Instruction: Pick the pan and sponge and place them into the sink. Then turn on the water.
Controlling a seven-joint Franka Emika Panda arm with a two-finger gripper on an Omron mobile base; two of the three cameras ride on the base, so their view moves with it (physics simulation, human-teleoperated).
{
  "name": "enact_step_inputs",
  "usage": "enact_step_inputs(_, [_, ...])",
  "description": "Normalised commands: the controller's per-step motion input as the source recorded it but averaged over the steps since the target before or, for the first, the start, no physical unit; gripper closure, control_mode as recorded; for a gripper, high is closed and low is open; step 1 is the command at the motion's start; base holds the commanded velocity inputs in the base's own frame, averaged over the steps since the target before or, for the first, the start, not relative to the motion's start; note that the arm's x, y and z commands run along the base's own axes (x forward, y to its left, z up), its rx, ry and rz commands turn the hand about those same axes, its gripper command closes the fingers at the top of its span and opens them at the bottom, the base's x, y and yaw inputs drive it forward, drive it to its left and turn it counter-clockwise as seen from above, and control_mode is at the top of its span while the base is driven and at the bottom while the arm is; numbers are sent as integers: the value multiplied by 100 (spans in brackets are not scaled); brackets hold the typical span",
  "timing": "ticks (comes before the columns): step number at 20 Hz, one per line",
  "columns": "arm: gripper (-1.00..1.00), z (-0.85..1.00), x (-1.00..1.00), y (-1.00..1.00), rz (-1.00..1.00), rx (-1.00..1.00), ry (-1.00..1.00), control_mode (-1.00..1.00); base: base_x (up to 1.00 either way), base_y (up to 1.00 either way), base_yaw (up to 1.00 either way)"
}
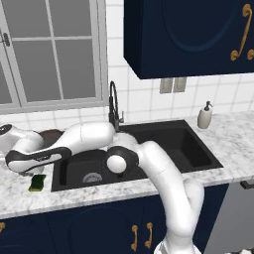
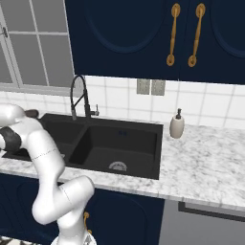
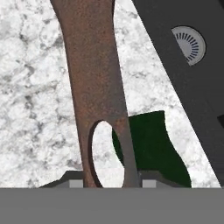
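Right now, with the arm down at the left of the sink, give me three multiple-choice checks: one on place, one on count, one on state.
1. Where does the small yellow sponge with the dark green scrub layer lie?
A. In the left basin
B. On the marble counter left of the large black double-basin sink
C. Beside the soap bottle

2. How many basins does the sink have?
A. One
B. Two
C. Three

3. What is the gripper doing?
A. Standing open over the drain
B. Closed on the long thin brown handle of the dark brown frying pan
C. Holding the sponge

Answers: 1 B, the left base view shows it on the counter by the sink's left front corner. 2 B, a divider splits it. 3 B, in the hand view the fingertips flank the handle's looped end.
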Motion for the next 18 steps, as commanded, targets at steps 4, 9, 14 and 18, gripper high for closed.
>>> enact_step_inputs(4, [100,20,-1,-59,-15,3,0,-100,0,0,0])
enact_step_inputs(9, [100,8,0,-57,-5,0,2,-100,0,0,0])
enact_step_inputs(14, [100,0,-5,-44,0,0,1,-100,0,0,0])
enact_step_inputs(18, [100,0,-14,-41,-3,0,0,-100,0,0,0])
